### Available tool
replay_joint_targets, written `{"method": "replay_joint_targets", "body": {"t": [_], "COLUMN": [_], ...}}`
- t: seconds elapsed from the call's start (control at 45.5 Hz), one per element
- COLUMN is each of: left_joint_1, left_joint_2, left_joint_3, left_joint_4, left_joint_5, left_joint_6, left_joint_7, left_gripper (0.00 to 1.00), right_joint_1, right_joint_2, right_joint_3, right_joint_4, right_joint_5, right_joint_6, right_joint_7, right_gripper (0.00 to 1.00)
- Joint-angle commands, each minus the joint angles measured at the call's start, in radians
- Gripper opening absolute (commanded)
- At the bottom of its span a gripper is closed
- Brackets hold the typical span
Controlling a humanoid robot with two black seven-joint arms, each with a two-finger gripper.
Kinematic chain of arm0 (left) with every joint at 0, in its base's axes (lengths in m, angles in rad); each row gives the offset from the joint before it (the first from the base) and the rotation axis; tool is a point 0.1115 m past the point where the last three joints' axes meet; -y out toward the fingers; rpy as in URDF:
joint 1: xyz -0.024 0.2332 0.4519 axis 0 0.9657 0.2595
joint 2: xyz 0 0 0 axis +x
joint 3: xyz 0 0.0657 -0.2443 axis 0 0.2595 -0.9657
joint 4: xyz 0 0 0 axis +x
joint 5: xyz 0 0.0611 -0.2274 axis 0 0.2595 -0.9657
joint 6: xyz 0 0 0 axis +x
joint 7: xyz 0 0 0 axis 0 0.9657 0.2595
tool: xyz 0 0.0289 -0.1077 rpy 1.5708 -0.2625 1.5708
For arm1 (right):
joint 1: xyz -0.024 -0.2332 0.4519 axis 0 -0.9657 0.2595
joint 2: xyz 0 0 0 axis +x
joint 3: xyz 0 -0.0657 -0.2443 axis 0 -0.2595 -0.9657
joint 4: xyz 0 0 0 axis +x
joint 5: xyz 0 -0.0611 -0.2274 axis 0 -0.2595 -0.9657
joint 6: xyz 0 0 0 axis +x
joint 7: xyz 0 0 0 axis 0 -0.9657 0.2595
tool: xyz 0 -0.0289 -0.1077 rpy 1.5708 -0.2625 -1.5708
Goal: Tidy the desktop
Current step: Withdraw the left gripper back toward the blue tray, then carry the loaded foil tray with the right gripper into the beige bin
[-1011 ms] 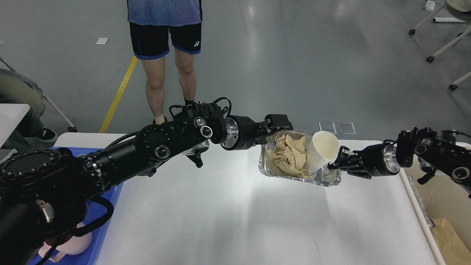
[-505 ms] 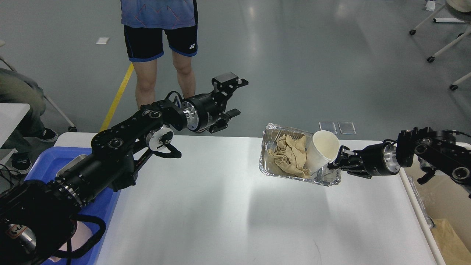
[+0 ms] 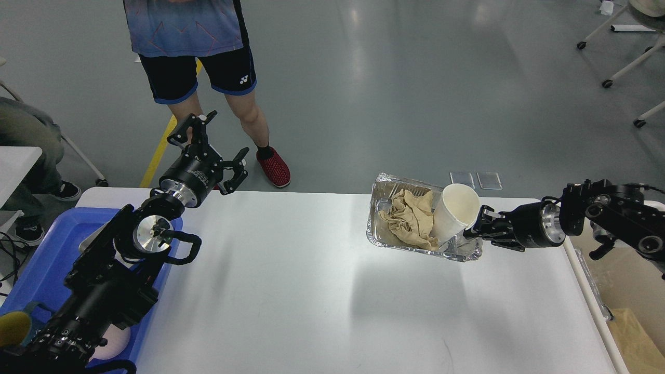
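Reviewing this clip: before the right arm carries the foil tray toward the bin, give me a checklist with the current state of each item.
1. Right end effector closed on the foil tray rim: ok.
2. Tray lifted off the desktop, shadow beneath it: ok.
3. Paper cup stable: not ok, it leans.
4. Crumpled napkin inside the tray: ok.
5. Left end effector open, empty, away from the tray: ok.
6. Bin opening unobstructed: cannot tell, mostly out of view.
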Motion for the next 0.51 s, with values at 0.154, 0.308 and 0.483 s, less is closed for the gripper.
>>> {"method": "replay_joint_targets", "body": {"t": [0.154, 0.308, 0.483], "left_joint_1": [0.086, 0.105, 0.131], "left_joint_2": [0.002, 0.003, 0.011], "left_joint_3": [-0.040, -0.042, -0.043], "left_joint_4": [0.001, 0.001, -0.001], "left_joint_5": [-0.026, -0.028, -0.028], "left_joint_6": [0.002, 0.002, 0.001], "left_joint_7": [-0.003, -0.004, -0.006], "left_gripper": [0.96, 0.96, 0.96], "right_joint_1": [0.002, 0.002, -0.078], "right_joint_2": [-0.002, -0.013, -0.095], "right_joint_3": [0.000, 0.024, 0.138], "right_joint_4": [0.000, 0.000, -0.035], "right_joint_5": [0.000, 0.000, 0.005], "right_joint_6": [-0.014, -0.013, -0.027], "right_joint_7": [-0.001, -0.001, 0.000], "right_gripper": [0.00, 0.00, 0.00]}}
